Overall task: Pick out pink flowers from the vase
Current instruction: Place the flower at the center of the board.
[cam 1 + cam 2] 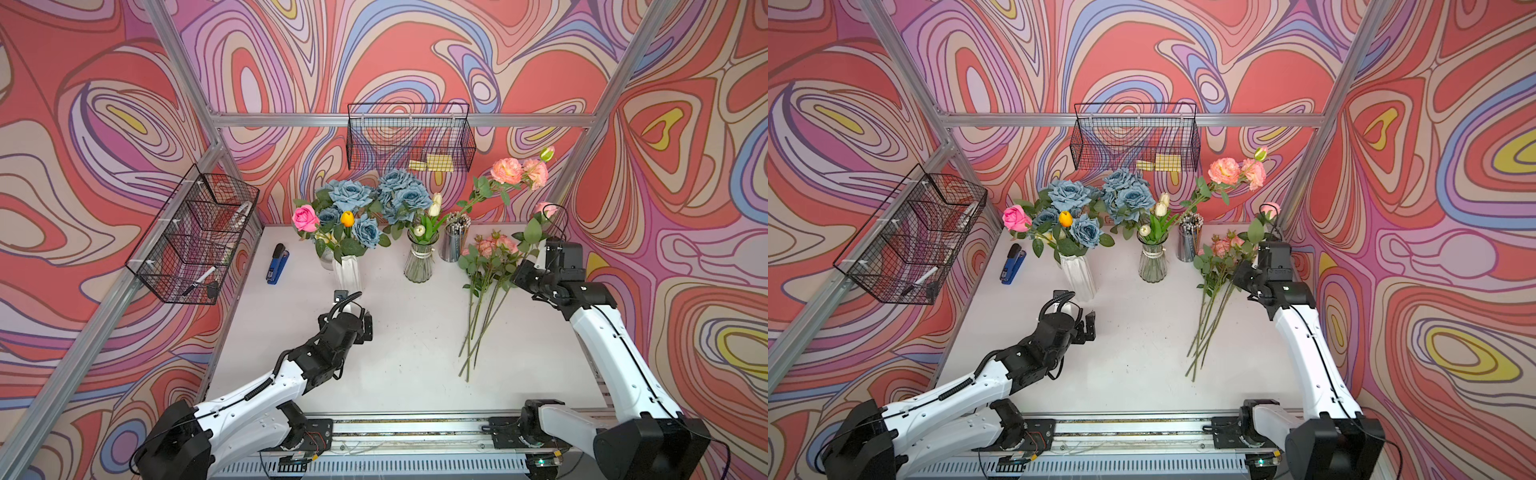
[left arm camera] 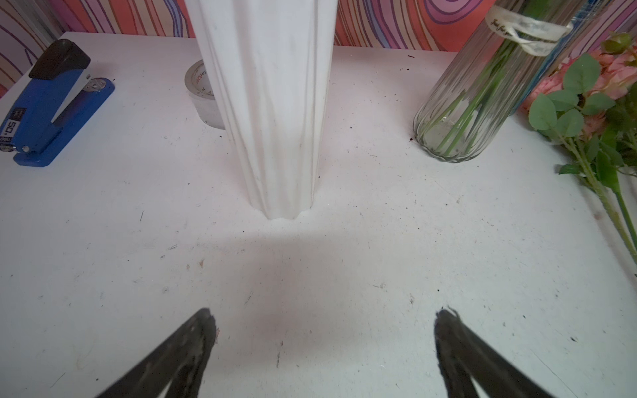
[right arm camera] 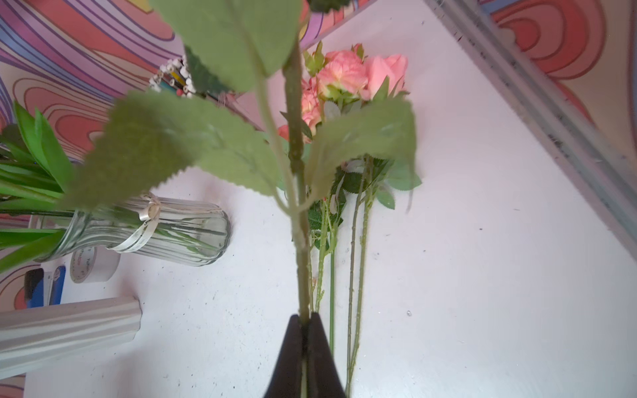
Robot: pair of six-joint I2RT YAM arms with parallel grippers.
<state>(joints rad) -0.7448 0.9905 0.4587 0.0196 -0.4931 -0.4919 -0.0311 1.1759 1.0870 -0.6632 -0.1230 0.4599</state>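
Between the shut fingers of the right pincer (image 3: pixel 305 318) runs the stem of one pink flower (image 3: pixel 295 165), gripped firmly so that its leaves and bloom ride clear above the heap of pink flowers (image 1: pixel 492 249) lying on the worktop (image 1: pixel 415 353) beneath, probably to be laid down with them. Across from it the left pincer (image 2: pixel 324 317) gapes wide and empty, facing the foot of the white vase (image 2: pixel 272 103), likely to steady it. A pink rose (image 1: pixel 305 218) sits there among blue roses (image 1: pixel 351 195), and peach-pink blooms (image 1: pixel 507 170) lean out of the glass vase (image 1: pixel 420 262).
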